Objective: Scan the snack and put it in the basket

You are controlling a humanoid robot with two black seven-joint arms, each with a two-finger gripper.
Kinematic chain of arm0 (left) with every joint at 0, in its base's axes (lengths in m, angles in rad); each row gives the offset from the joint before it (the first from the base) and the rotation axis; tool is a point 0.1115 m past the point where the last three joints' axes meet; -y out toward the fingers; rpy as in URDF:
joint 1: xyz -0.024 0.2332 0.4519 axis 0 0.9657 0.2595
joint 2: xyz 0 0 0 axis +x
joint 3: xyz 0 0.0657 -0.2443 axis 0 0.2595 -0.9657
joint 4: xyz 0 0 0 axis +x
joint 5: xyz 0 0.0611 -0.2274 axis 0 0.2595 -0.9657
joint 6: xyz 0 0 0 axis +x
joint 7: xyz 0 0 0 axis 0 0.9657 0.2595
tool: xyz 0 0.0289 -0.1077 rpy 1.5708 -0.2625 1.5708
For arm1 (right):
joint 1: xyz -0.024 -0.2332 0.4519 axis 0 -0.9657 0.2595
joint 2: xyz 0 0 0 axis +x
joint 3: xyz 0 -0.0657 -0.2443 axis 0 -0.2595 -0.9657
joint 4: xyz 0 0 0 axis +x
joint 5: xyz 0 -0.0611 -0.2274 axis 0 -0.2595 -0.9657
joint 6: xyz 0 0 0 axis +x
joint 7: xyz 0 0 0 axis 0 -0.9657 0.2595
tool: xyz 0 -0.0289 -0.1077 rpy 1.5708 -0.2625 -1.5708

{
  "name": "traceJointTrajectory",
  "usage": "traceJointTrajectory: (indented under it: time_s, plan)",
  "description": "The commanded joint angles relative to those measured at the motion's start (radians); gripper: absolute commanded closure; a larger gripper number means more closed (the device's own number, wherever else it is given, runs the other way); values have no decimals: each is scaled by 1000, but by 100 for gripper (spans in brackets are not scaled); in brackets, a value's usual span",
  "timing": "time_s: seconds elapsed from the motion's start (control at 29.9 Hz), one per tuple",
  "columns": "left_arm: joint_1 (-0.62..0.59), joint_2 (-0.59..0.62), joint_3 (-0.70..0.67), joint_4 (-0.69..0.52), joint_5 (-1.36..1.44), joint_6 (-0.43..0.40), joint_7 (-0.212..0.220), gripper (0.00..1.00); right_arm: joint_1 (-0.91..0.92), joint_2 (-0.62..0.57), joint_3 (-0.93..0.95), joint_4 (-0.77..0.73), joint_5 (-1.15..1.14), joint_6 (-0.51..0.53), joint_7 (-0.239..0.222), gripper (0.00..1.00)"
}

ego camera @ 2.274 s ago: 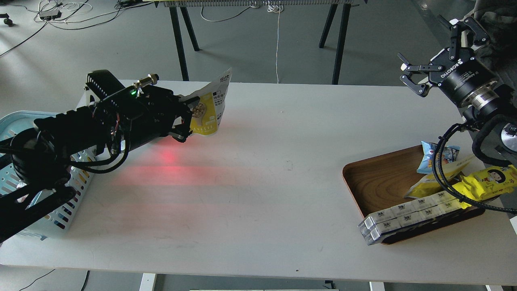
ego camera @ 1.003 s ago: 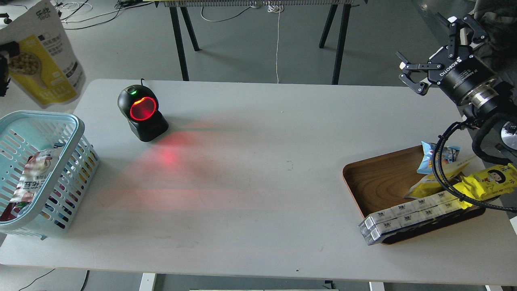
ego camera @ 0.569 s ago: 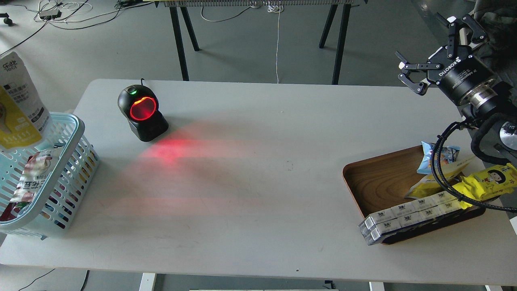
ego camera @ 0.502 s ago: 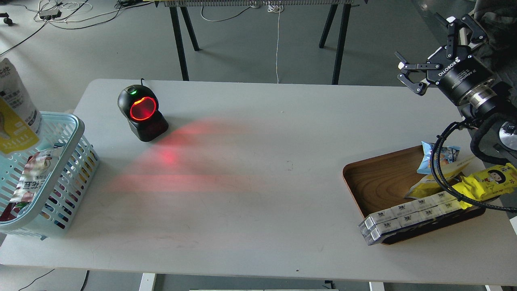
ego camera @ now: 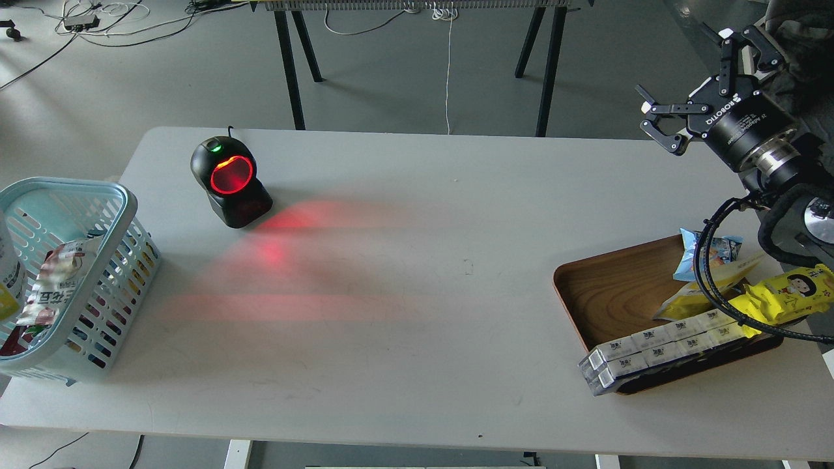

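Observation:
The light blue basket (ego camera: 124,208) stands at the table's left edge. Only a thin white and yellow sliver of the snack pouch (ego camera: 6,277) shows, at the frame's left edge, low inside the basket. My left gripper still holds it. My left arm and gripper are out of view. My right gripper (ego camera: 687,78) is open and empty, held high above the table's far right corner, far from the basket.
A black scanner (ego camera: 229,182) with a glowing red window stands behind the basket and casts red light on the table. A red and white packet (ego camera: 49,286) lies in the basket. The wooden tray (ego camera: 606,286) at the right holds a blue packet (ego camera: 707,251), a yellow cartoon packet (ego camera: 791,290) and white boxes (ego camera: 651,352).
The pouch went from the scanner to above the basket, then was lowered into it, still in my left gripper. My left arm left the view. The right gripper barely moved.

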Motion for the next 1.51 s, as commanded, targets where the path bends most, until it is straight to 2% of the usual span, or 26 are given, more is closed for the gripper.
traceJointTrajectory:
  time_s: [0.0, 0.1, 0.27, 0.37, 0.57, 0.7, 0.8, 0.9, 1.07, 1.2, 1.3, 1.47]
  plan:
    - [0, -18, 10, 1, -19, 0, 1, 92, 0, 1, 0, 0, 0, 0, 0, 1]
    - [0, -18, 9, 1, -26, 0, 1, 74, 2, 1, 0, 0, 0, 0, 0, 1]
    - [-14, -15, -2, 1, -31, 0, 1, 14, -2, 1, -2, 0, 0, 0, 0, 1]
    - [-31, -9, -54, 1, -54, 0, 1, 2, -2, 4, -2, 0, 0, 0, -1, 1]
    - [-57, -6, -293, 1, -118, 0, 1, 1, 2, 19, 1, 0, 0, 0, -1, 1]
    - [-86, -65, -456, 0, -288, -100, 2, 1, 3, 19, 6, -2, 0, 0, 2, 1]
    - [-115, -189, -548, 30, -521, -165, 6, 1, 3, 18, 8, -2, 0, 0, 2, 1]
    - [-152, -307, -580, 107, -623, -225, 10, 1, 3, 15, 6, 0, 0, 0, 2, 1]
    - [-248, -608, -605, 225, -736, -353, 19, 1, 3, 3, 8, 20, 0, -12, 2, 1]
    - [-252, -760, -645, 320, -991, -433, 21, 1, 5, 0, 6, 24, 0, -35, 2, 1]
    - [-270, -877, -648, 392, -1074, -476, 21, 1, 3, -16, 6, 32, 0, -54, 2, 1]
    - [-288, -1038, -701, 541, -1248, -639, 28, 1, -2, -40, 5, 63, 0, -71, 2, 1]
